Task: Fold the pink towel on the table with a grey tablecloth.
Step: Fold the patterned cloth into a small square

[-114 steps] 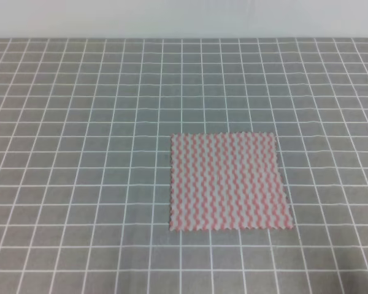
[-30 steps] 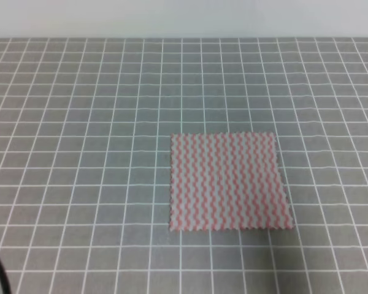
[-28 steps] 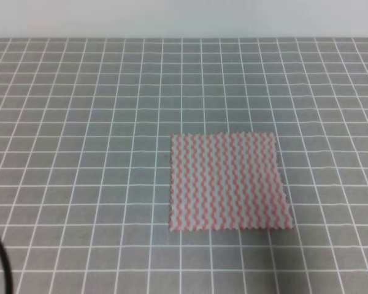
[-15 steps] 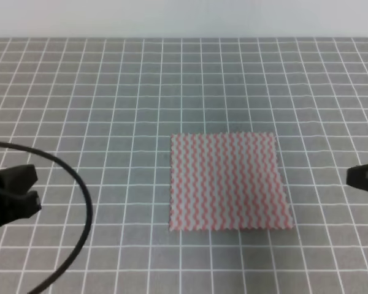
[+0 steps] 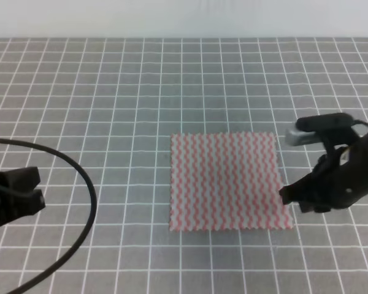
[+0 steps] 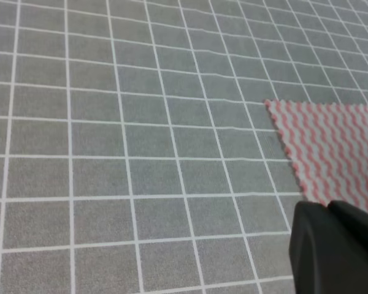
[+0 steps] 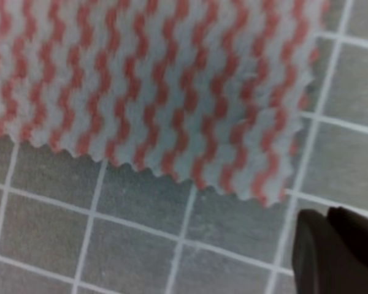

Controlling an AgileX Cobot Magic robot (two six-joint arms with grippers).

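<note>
High view: towel [image 5: 228, 181] lies flat on the table [image 5: 110, 110], right of centre toward the near edge; right gripper [image 5: 289, 197] is at its near-right corner, left gripper [image 5: 35, 188] near the left edge, fingers slightly parted. Wrist views: each shows a towel corner and one dark fingertip; right grip state unreadable.

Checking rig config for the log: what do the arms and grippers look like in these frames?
Both are matte black. The left gripper has blocky fingers, with a thick black cable looping behind it. The right gripper is black too, on a bulky arm carrying a light grey module on top. No markings legible.
</note>
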